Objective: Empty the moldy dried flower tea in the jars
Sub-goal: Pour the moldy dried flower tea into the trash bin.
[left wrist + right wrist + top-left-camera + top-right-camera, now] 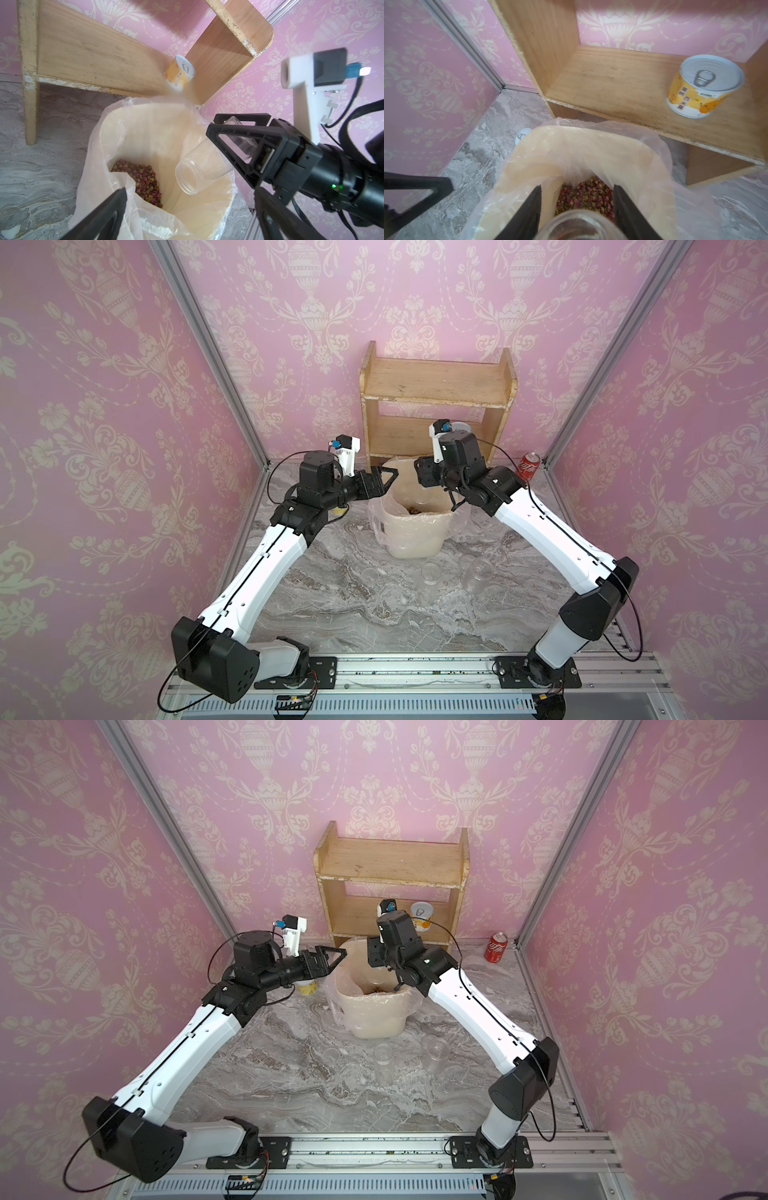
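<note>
My right gripper [577,187] is shut on a clear jar [199,164], tilted mouth-down over the cream bin [415,539] lined with a clear bag. Through its walls the jar [581,226] shows nothing inside. The dried flower tea [141,180], pinkish-red buds, lies heaped at the bin's bottom [587,195]. My left gripper [386,481] stands open and holds nothing, level with the bin's left rim. In front of the bin two more clear jars [430,574] [478,572] stand empty on the marble table, with a small clear round piece [370,574] to their left.
A wooden shelf [436,406] stands right behind the bin, with a yellow-and-white tin [422,915] on its lower board. Another tin [307,988] sits under my left wrist. A red cola can [528,466] is at the back right corner.
</note>
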`<action>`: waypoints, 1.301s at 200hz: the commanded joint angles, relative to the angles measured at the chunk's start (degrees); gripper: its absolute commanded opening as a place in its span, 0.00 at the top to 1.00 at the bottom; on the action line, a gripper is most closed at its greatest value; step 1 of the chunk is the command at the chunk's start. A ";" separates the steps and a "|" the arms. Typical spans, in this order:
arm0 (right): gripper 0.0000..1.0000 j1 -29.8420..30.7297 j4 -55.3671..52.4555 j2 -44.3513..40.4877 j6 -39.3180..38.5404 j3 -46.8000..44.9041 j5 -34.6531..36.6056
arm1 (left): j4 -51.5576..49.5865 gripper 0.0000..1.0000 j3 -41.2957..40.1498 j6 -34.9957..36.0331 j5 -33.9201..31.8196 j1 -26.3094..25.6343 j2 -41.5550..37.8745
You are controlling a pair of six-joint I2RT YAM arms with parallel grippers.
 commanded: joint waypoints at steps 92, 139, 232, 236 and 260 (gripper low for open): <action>0.62 -2.89 -0.56 -0.31 7.47 2.52 -6.91 | 1.88 0.02 -1.84 -1.83 0.48 0.70 -1.68; 0.62 0.26 -6.09 1.23 2.13 6.43 3.18 | 2.33 0.01 -2.02 -2.37 0.67 0.70 -1.83; 0.59 -10.31 29.98 -13.56 40.36 -19.63 -16.08 | 21.29 0.01 -6.50 -21.03 6.04 0.70 -0.95; 0.59 -10.42 31.80 -14.01 42.10 -20.87 -16.31 | 22.79 0.01 -6.85 -23.18 6.18 0.70 -0.75; 0.58 -10.93 39.24 -14.80 50.29 -24.69 -18.82 | 28.74 0.02 -7.01 -31.52 7.12 0.62 0.61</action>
